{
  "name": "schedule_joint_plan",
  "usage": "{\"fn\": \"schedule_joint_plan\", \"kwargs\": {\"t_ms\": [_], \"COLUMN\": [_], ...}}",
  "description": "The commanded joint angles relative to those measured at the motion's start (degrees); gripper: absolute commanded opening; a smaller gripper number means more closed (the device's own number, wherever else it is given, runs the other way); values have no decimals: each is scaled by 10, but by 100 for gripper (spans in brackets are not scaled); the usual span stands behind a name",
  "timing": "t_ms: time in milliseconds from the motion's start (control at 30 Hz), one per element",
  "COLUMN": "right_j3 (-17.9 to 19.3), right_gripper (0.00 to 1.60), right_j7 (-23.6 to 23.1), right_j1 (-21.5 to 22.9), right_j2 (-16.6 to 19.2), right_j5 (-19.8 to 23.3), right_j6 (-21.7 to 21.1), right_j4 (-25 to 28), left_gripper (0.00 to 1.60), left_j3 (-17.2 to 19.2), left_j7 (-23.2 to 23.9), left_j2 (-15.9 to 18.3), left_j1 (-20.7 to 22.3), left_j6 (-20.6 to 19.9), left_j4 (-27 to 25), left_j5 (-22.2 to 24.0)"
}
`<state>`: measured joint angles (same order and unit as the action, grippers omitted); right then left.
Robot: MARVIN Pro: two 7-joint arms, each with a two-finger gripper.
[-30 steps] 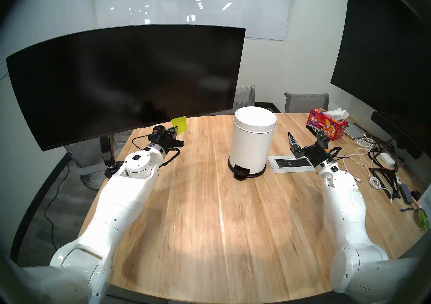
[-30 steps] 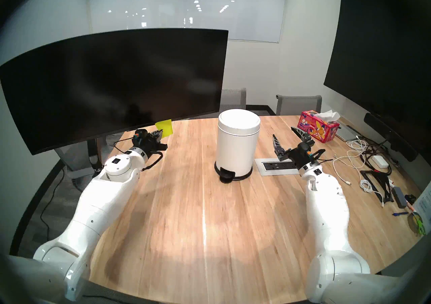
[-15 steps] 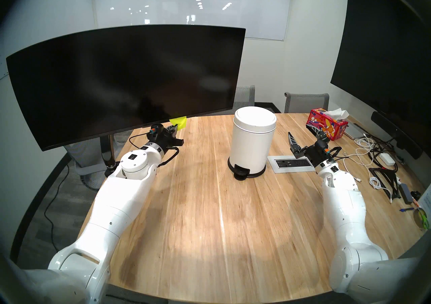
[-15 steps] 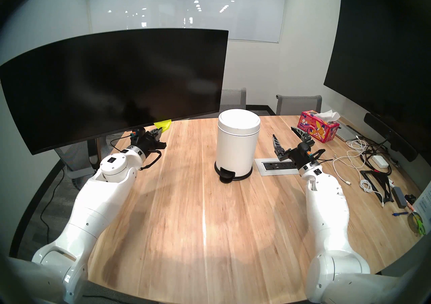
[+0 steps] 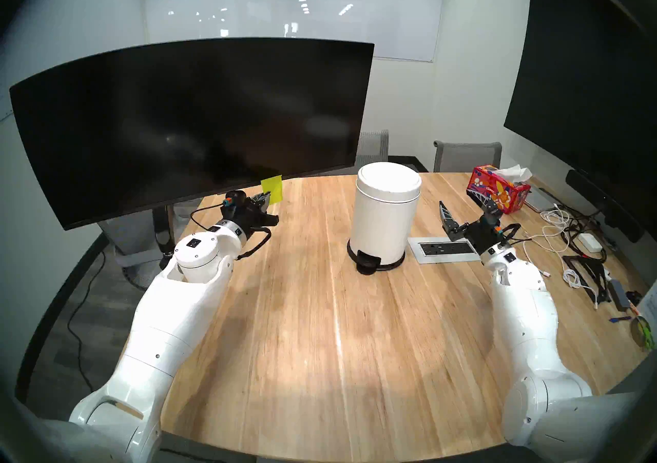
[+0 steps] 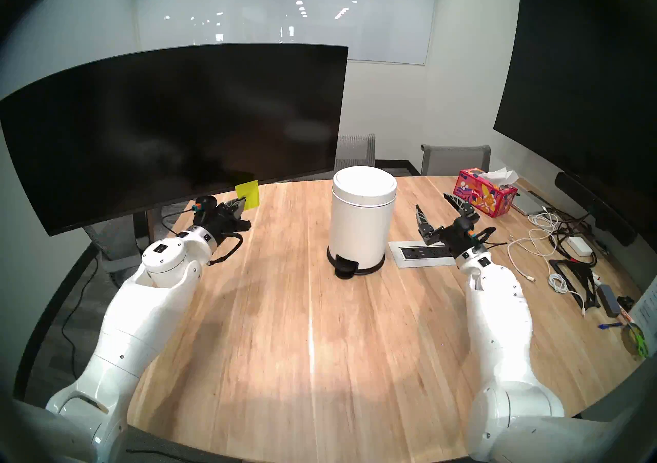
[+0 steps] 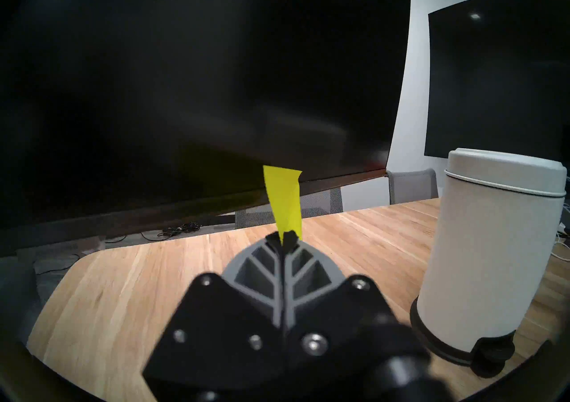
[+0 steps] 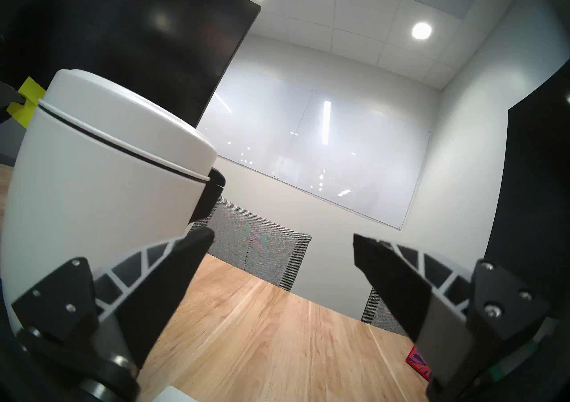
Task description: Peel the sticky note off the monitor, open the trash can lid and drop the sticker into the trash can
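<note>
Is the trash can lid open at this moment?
No, the trash can lid sits flat and closed on the trash can.

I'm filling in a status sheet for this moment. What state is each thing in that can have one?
sticky note: pinched at its lower edge, standing up, whether free of the screen cannot be told
left gripper: jaws shut on the sticky note
right gripper: jaws open, empty
trash can lid: closed
trash can: upright on the table
curved monitor: screen dark
tissue box: open, tissue sticking out
</note>
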<state>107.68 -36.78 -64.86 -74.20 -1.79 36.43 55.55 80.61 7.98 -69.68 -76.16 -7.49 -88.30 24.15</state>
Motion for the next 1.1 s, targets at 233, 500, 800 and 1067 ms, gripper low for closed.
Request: {"fn": "schedule_joint_plan", "kwargs": {"t_ms": [233, 500, 800, 1067], "right_j3": [1, 1, 1, 1], "right_gripper": [160, 160, 160, 160], "right_j7": [1, 1, 1, 1], "right_j1": [9, 8, 8, 8], "right_j2": [1, 1, 1, 1], "right_j5": [3, 3, 3, 3], "right_j6": [2, 1, 1, 1], "right_j4": [10, 10, 11, 11], "left_gripper": [0, 0, 0, 0], "left_j3": [27, 58, 90, 101], "left_j7": [26, 16, 32, 70], "left_j2": [28, 43, 49, 57], "left_j1": [-78, -130, -159, -166], "left_j6": [-3, -23, -26, -4], "left_j4": [-106, -160, -186, -187], "left_j5": [29, 38, 63, 78]}}
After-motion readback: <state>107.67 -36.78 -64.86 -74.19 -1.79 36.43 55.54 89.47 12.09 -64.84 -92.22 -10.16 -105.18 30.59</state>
